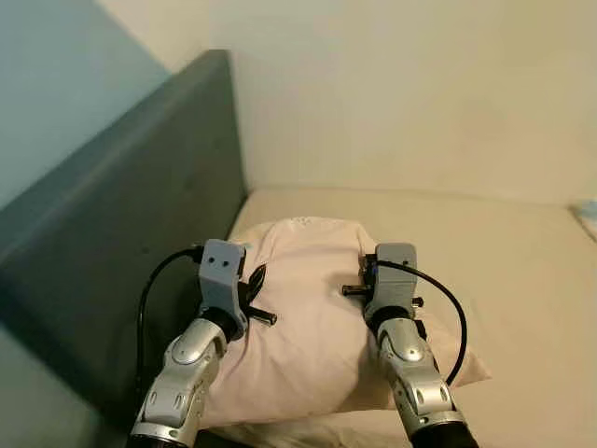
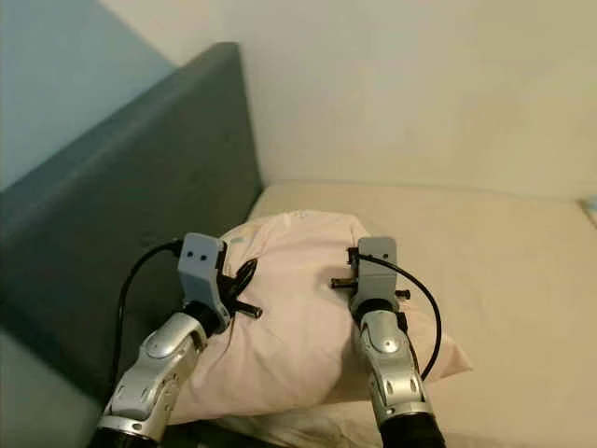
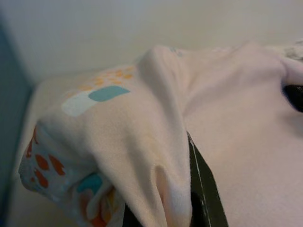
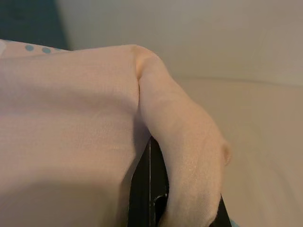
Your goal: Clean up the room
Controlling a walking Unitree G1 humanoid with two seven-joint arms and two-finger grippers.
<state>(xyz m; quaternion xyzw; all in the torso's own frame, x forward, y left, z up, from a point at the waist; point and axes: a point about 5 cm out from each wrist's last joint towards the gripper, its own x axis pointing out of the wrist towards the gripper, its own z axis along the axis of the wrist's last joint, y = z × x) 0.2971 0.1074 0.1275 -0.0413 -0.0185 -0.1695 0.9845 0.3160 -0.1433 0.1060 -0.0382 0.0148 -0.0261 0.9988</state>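
Pillow: a pale pink pillow [image 1: 312, 317] is seen in the lower centre of the head views, held up off the bed [image 1: 522, 308] between the two tools. A patterned patch of orange and teal is visible at one end in the left wrist view.

Pillow position: one side is near the dark grey-blue headboard [image 1: 121, 252], which runs diagonally down the left of the frame; whether they touch cannot be told.

Left tool [image 1: 244, 297]: set at the pillow's left edge. In its wrist view a fold of pink cloth is draped over a black finger [image 3: 201, 189], so cloth is judged to be pinched.

Right tool [image 1: 373, 280]: set on the pillow's right upper part. A ridge of cloth is bunched over its black fingers [image 4: 149, 189], so it too is judged closed on the fabric.

Arm pose: both silver forearms are reached forward from the bottom edge, roughly parallel, with tools pointing nearly level along the pillow's sides and cables looped at their outer sides.

Risk: only thin folds of the cover appear to be held, so the cloth could slip out while held up, or the filling could sag and one end drop.

Surroundings: a cream wall [image 1: 420, 93] is seen behind the bed.
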